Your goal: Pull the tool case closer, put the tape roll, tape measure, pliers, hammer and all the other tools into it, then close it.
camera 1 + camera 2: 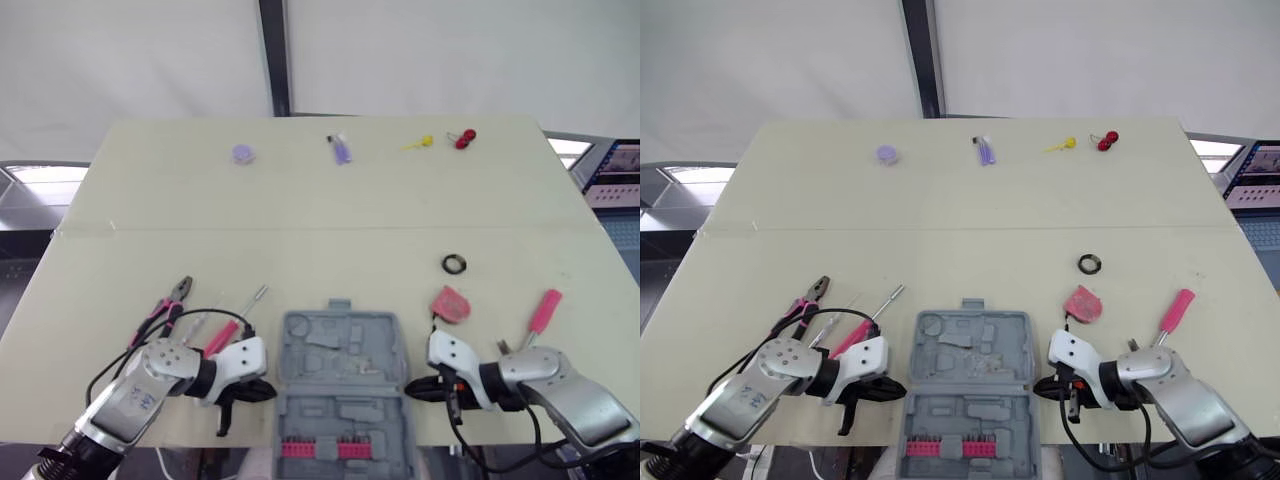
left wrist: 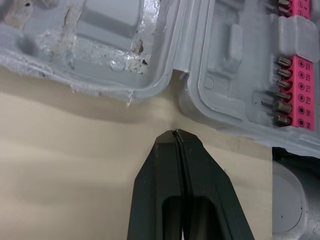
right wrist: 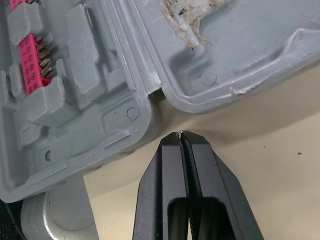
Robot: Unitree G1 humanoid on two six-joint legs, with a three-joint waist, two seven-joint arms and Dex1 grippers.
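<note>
The tool case [image 1: 340,385] lies open and flat at the near edge of the bench [image 1: 330,210], its half with the pink bit rack [image 1: 320,448] nearest the robot. The left claw [image 1: 258,392] and right claw [image 1: 412,393] flank it, one on each side. Both have their fingers pressed together, holding nothing, with the tips aimed at the hinge notch and just short of the case wall. That pincer stance probably serves to drag or square the case, which already looks close enough.

Every tool is outside the case, so loading has not begun. The pliers [image 1: 168,305] and a pink-handled screwdriver [image 1: 222,335] lie just beyond the left claw. The tape measure [image 1: 450,305] and a pink-handled tool [image 1: 543,312] lie beyond the right, with the tape roll [image 1: 455,264] further back. Small purple, yellow and red items [image 1: 341,150] line the far edge, the longest reach.
</note>
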